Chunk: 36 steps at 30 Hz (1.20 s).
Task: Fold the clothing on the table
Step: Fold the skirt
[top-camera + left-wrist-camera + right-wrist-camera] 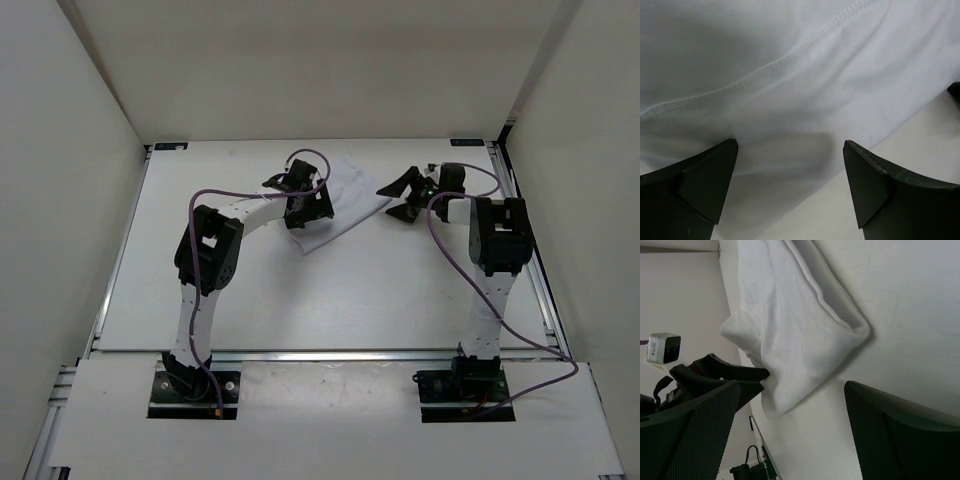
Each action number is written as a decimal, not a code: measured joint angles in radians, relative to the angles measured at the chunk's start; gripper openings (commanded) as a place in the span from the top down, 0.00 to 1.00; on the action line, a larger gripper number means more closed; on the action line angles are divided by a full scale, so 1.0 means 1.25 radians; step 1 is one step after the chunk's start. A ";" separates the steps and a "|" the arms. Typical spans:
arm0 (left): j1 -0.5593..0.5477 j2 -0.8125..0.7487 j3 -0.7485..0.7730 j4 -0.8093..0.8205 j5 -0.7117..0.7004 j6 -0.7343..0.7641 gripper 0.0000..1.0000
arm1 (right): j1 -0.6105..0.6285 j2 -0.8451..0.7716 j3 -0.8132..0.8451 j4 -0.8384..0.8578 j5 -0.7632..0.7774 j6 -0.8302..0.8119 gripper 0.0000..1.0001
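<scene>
The clothing [352, 190] is a small white piece lying rumpled at the back middle of the table [330, 295]. My left gripper [296, 200] hovers low over its left part, open, with nothing pinched. In the left wrist view a stitched seam crosses the clothing [790, 65], and the black fingers [705, 185] straddle its near edge, with my left gripper [790, 145] wide apart. Just right of the cloth, my right gripper [394, 198] is open and empty. The right wrist view shows the clothing [790, 325] ahead of my right gripper [792, 387], a folded corner pointing right.
Aluminium rails [532, 270] run along the table's sides, and white walls [300, 60] close it in at the back and both sides. Purple cables [215, 195] loop from both arms. The left gripper's fingers [720, 372] show at the cloth's far side in the right wrist view.
</scene>
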<state>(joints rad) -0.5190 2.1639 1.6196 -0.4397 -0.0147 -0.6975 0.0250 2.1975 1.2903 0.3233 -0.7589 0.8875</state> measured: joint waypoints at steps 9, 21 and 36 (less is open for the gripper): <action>0.000 -0.002 -0.004 0.003 0.015 0.008 0.04 | 0.071 0.103 0.150 -0.005 0.048 0.013 0.59; 0.005 -0.002 -0.005 0.005 0.044 0.016 0.04 | 0.068 0.115 0.154 -0.073 0.027 -0.107 1.00; 0.008 0.053 0.103 -0.065 0.090 0.013 0.05 | 0.001 -0.022 0.178 -0.483 0.040 -0.517 1.00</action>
<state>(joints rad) -0.5091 2.2303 1.7485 -0.5209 0.0982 -0.6819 0.0261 2.1704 1.5131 -0.2810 -0.7094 0.2409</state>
